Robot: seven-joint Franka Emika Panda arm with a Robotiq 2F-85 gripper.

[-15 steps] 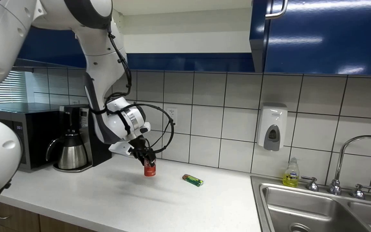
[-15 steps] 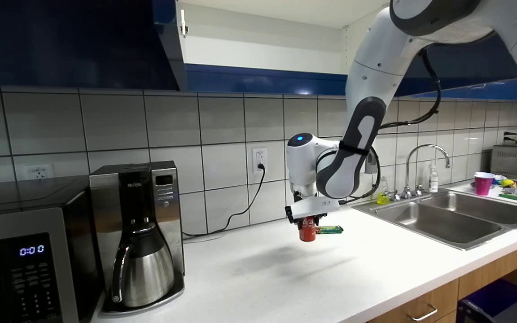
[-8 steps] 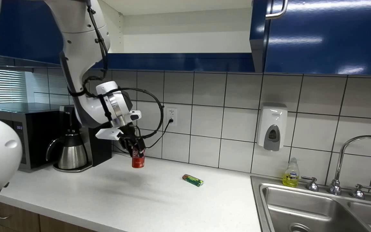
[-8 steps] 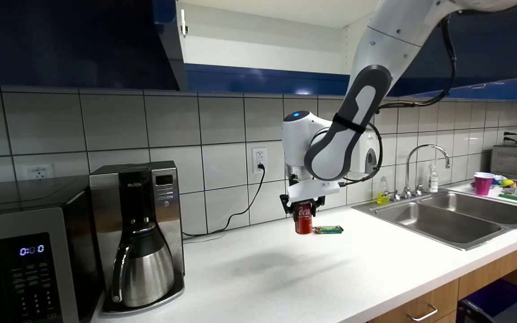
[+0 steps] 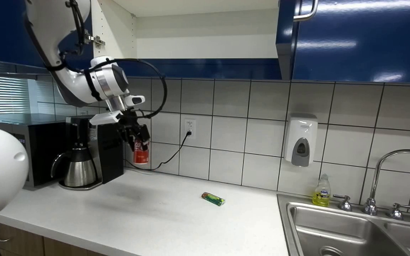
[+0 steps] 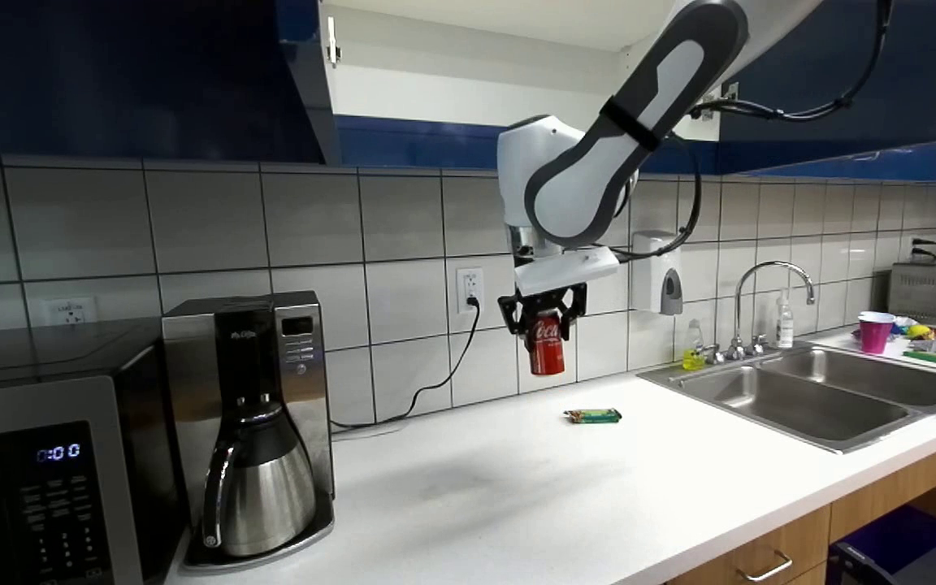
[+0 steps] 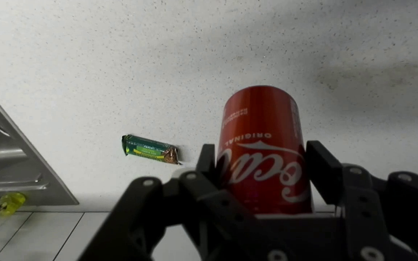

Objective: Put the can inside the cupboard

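I'm gripping the can (image 6: 548,356) with the tool (image 7: 261,159), holding it clear of the counter (image 6: 598,496), near the back edge. Pickup is looking done; raising it into the open cupboard (image 5: 205,45) and letting go are remaining.

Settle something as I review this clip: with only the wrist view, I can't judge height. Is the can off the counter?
Observer: Yes, the can is clear of the counter; in both exterior views its base shows against the wall tiles.
Operator: And the cupboard, which I can't see from here: open or closed?
Observer: Open. Its white interior shows in both exterior views.
Operator: Then is the can already up at that height?
Observer: No, not yet; in both exterior views the whole can appears below the cupboard's blue bottom edge.
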